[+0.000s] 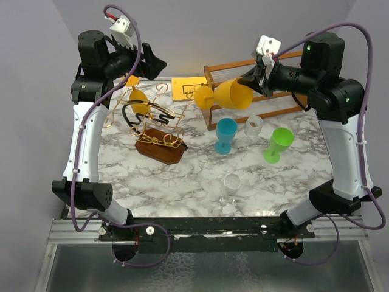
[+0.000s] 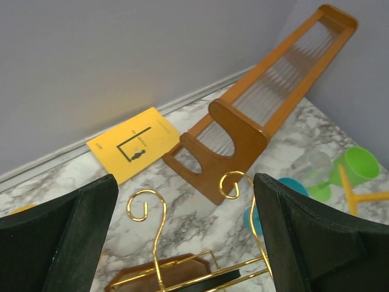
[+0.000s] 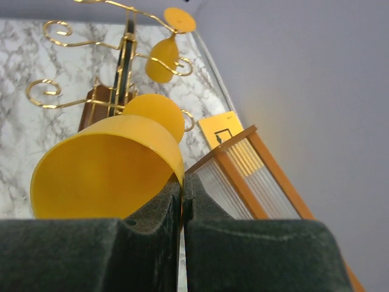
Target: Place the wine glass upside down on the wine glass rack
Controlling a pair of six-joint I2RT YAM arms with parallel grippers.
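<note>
A yellow wine glass (image 1: 231, 94) (image 3: 103, 170) is held sideways in the air, its foot pointing left toward the wine glass rack (image 1: 152, 121). My right gripper (image 1: 258, 82) (image 3: 182, 182) is shut on its rim. The rack has curly gold wire arms (image 2: 148, 204) (image 3: 121, 67) on a dark wooden base (image 1: 161, 146). Another yellow glass (image 1: 138, 100) (image 3: 164, 61) hangs upside down on its far left arm. My left gripper (image 1: 155, 64) (image 2: 185, 201) hovers open above the rack's back side, with nothing between its fingers.
A large orange-brown wooden frame (image 1: 279, 109) (image 2: 243, 131) with clear rods stands behind the held glass. A blue glass (image 1: 226, 134), a green glass (image 1: 278, 144) and two clear glasses (image 1: 252, 126) (image 1: 231, 185) stand on the marble table. A yellow card (image 1: 185, 88) lies at the back.
</note>
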